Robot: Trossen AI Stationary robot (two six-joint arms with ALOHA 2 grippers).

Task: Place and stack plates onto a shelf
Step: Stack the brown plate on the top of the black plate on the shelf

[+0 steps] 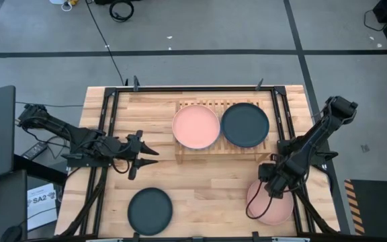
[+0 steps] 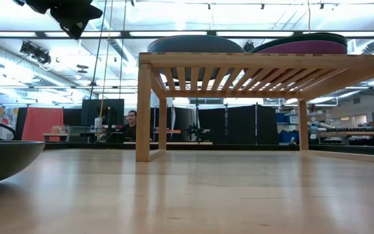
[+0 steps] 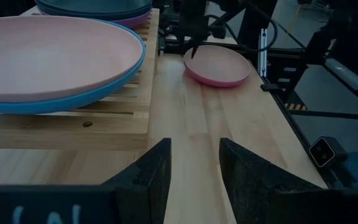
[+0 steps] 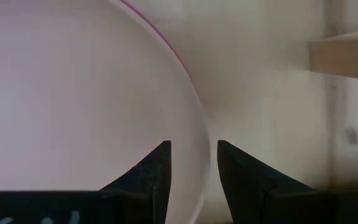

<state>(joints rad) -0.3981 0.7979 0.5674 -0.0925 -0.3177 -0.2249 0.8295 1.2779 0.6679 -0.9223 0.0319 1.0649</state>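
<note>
The wooden slatted shelf (image 1: pixel 207 149) carries two stacks: a salmon plate (image 1: pixel 195 127) on a blue one (image 3: pixel 73 102), and a dark plate (image 1: pixel 245 125) over a purple one (image 2: pixel 304 47). A pink plate (image 1: pixel 274 205) lies flat near the table's right near corner. My right gripper (image 1: pixel 272 183) is open over this plate's far-left rim, one finger on each side (image 4: pixel 193 146). A dark plate (image 1: pixel 150 210) rests flat near the near edge, left of centre. My left gripper (image 1: pixel 150 153) hovers open left of the shelf, touching nothing. My right gripper comes at the pink plate from above, with one finger inside its rim (image 4: pixel 197 134) and one outside. I cannot tell whether either finger touches the rim. The plate lies flat on the table.
Black frame rails (image 1: pixel 106 134) run along the table's left and right sides. Bare wood lies between the shelf and the near edge (image 1: pixel 207 195). In the low view, a person (image 2: pixel 131 123) sits far behind the table.
</note>
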